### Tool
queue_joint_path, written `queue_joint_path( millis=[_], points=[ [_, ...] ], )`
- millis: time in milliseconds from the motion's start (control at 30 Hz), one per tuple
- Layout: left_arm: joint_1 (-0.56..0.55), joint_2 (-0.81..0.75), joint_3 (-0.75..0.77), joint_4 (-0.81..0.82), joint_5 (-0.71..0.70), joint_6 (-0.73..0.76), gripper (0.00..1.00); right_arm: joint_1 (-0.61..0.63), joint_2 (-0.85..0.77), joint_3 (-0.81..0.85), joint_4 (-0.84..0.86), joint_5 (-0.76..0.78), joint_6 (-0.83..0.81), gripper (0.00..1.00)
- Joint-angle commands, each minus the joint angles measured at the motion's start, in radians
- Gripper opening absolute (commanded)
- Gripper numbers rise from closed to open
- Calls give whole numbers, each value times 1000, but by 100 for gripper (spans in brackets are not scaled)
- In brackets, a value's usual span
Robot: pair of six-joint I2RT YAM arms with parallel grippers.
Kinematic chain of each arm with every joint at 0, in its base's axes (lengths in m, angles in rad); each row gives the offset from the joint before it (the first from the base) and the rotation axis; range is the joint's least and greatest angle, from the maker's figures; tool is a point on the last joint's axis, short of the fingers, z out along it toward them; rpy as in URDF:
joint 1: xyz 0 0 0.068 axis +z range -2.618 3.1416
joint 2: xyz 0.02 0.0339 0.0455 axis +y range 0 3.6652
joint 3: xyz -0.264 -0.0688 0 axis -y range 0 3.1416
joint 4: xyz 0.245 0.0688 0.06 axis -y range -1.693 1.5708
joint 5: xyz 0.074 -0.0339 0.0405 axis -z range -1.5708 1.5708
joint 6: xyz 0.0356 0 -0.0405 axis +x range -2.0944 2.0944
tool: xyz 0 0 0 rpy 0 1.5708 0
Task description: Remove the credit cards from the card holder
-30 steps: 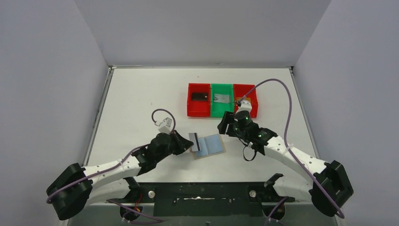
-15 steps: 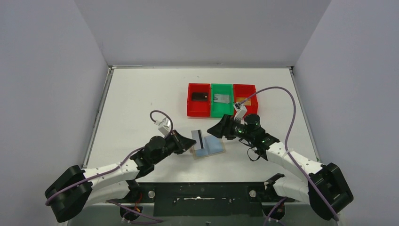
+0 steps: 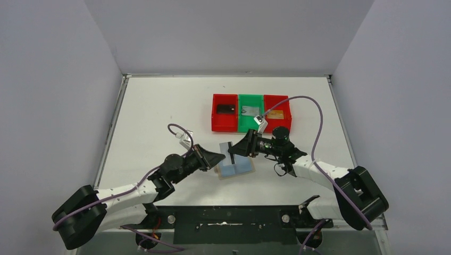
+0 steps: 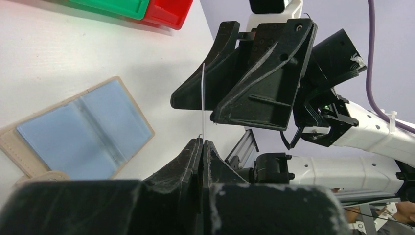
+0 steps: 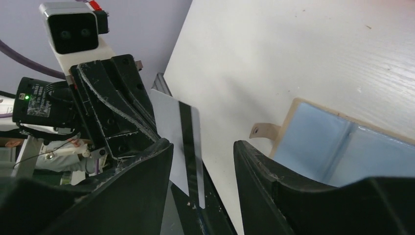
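Note:
The tan card holder (image 3: 239, 168) lies open on the table, its pale blue lining up, and also shows in the left wrist view (image 4: 83, 129) and the right wrist view (image 5: 342, 147). My left gripper (image 3: 220, 157) (image 4: 202, 142) is shut on a pale credit card (image 3: 230, 153) with a black stripe, held upright above the holder's left half. The card appears edge-on (image 4: 203, 98) in the left wrist view. My right gripper (image 3: 235, 150) (image 5: 203, 143) faces the left one. Its jaws stand apart with the card (image 5: 183, 137) between them, a gap on each side.
Three bins stand in a row behind. The left red bin (image 3: 215, 121) holds a black card (image 3: 226, 108), the green bin (image 3: 251, 123) a silver one (image 3: 250, 111), and the right red bin (image 3: 287, 114) a gold-orange one (image 3: 275, 113). The table's near rail runs along below the arms.
The left gripper has raised the card and carried it right, over the holder. The right gripper swung left from the bins to the card, and its jaws now straddle it.

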Motion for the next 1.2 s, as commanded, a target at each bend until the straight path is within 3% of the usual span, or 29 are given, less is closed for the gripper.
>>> queue_joint_path(
  millis=[0,167,667,1000,1133,1167],
  points=[
    [8,12,13,111,18,-4,0,8,3,-6,154,-85,25,48],
    [22,14,0,137,24,-20,0,7,18,-15,243,-147,64,37],
    [67,48,-13,201,94,-54,0,4,2,-18,270,-161,65,7],
    [81,74,-32,241,110,-74,1,3,-8,-26,288,-164,61,0],
    [90,50,-53,231,92,-87,38,0,-33,-25,248,-141,36,0],
    [93,37,-55,214,85,-87,44,-3,-45,-23,217,-127,21,0]
  ],
)
